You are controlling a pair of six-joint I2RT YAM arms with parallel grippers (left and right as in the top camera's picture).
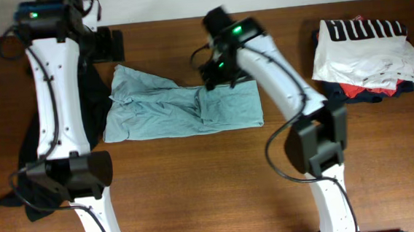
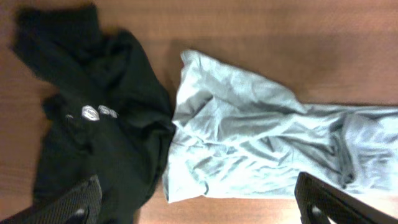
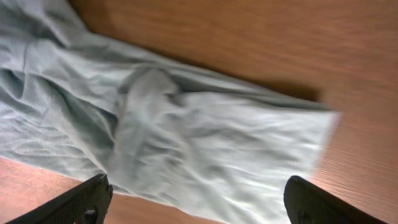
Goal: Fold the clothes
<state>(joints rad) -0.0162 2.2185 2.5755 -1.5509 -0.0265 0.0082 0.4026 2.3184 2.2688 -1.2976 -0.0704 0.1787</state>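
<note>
- Left gripper (image 2: 202, 200): jaws spread wide. One finger (image 2: 78, 200) shows at 7 o'clock of the wrist view and the other at 5 o'clock. Nothing is between them and they touch no cloth.
- Right gripper (image 3: 199, 202): jaws spread wide, fingers (image 3: 87, 199) at the lower corners of its wrist view. It holds nothing and hangs above the shirt's right half.
- Shirt (image 1: 185, 110): lies on the table (image 1: 198, 197) at centre. It forms a long band running from 9 to 3 o'clock.
- Overhead, the right gripper stands at 1 o'clock of the shirt's middle, over its far edge. The left wrist stands at 11 o'clock, beyond the shirt's left corner.
- Black top (image 2: 106, 130): crumpled at 9 o'clock of the shirt, its edge touching the shirt's left end. The left arm covers most of it overhead.
- Logo (image 2: 91, 112): small, white, round, facing up on the top.
- Pile (image 1: 363, 54): well apart at 2 o'clock of the shirt. A white lettered shirt lies over red and navy cloth.
- Materials: the shirt is thin pale grey-teal jersey, finely wrinkled, with a raised fold near its middle. The table is brown wood grain.
</note>
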